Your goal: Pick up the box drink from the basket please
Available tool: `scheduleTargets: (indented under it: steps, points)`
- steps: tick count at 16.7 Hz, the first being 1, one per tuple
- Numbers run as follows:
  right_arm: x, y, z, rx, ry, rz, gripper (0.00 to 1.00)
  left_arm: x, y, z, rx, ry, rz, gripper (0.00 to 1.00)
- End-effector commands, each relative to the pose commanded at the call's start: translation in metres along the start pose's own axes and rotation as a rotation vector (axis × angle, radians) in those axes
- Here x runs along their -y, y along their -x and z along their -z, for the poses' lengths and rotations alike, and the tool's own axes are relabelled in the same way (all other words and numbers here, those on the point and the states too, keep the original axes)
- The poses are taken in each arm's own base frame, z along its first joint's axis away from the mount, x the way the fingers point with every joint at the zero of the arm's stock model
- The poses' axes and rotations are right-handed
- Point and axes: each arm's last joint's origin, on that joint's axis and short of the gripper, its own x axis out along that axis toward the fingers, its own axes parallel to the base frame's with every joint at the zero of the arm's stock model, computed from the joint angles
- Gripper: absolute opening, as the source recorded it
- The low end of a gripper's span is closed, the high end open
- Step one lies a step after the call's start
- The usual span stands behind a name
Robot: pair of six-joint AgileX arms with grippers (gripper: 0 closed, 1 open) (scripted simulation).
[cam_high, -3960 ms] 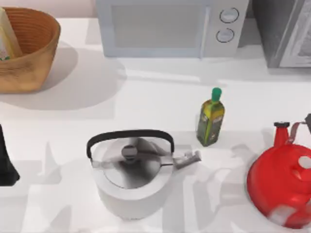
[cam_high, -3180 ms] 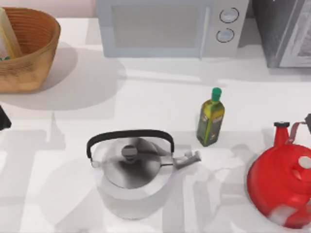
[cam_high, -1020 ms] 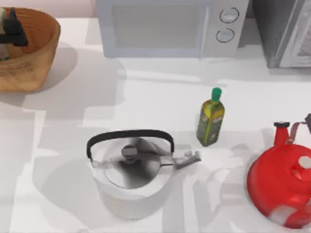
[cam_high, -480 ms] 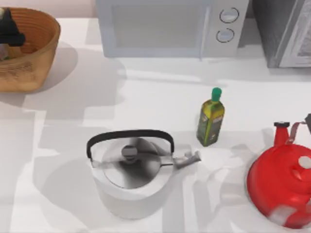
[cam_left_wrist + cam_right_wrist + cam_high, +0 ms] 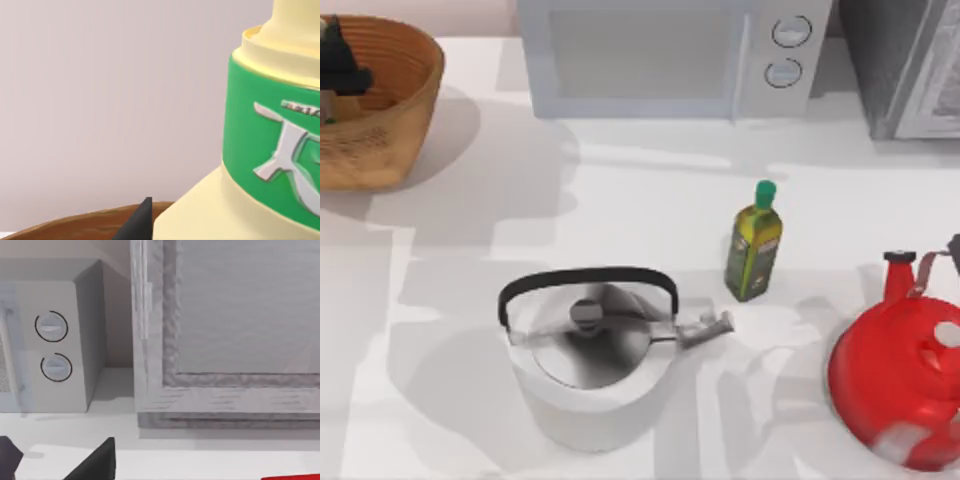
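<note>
From my seat, nearest the camera sits the grey kettle (image 5: 588,355), with the red kettle (image 5: 900,385) off to its right and the olive oil bottle (image 5: 753,243) standing just behind and to the right of the grey kettle. Farther back is the microwave (image 5: 670,55), and away to the microwave's left, at the desk's (image 5: 620,210) far corner, is the basket (image 5: 395,110). My left end effector (image 5: 342,62) is down inside the basket, over the box drink (image 5: 328,100), of which a sliver shows under the dark fingers. In the left wrist view the box drink (image 5: 250,165) is very close, green band and cream body, with one dark fingertip (image 5: 137,222) beside its lower edge and the basket rim (image 5: 75,225) behind; I cannot tell whether the fingers are wide, narrow or clamped on the carton. The right arm is parked near the red kettle, facing the grey cabinet right of the microwave. My worry from here is that a lift with only a shallow or off-centre hold would let the smooth carton slip or tip against the basket wall. A finger catching the wicker rim could also drag the light basket along.
</note>
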Motion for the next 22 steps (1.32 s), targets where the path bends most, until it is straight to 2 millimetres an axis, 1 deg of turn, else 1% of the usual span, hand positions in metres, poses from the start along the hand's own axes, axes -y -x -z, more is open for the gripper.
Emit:
scheduleTargets:
  steps: [1,8,9,11,13,16,19,22]
  points:
    - [0.0,0.0,0.0,0.0,0.0,0.0,1.0,0.0,0.0,0.0,0.0,0.0,0.0,0.0]
    - [0.0,0.0,0.0,0.0,0.0,0.0,1.0,0.0,0.0,0.0,0.0,0.0,0.0,0.0]
    - [0.0,0.0,0.0,0.0,0.0,0.0,1.0,-0.002,0.001,-0.008,0.02,-0.007,-0.006,0.0]
    - [0.0,0.0,0.0,0.0,0.0,0.0,1.0,-0.002,0.001,-0.009,0.013,-0.004,-0.006,0.0]
    - [0.0,0.0,0.0,0.0,0.0,0.0,1.0,-0.003,-0.001,-0.016,0.003,0.0,-0.006,0.0]
    - [0.0,0.0,0.0,0.0,0.0,0.0,1.0,-0.003,-0.005,-0.04,0.003,0.0,-0.005,0.0]
    - [0.0,0.0,0.0,0.0,0.0,0.0,1.0,-0.003,-0.008,-0.076,0.012,0.0,-0.005,0.0]
    - [0.0,0.0,0.0,0.0,0.0,0.0,1.0,-0.003,-0.006,-0.112,0.018,0.0,-0.005,0.0]
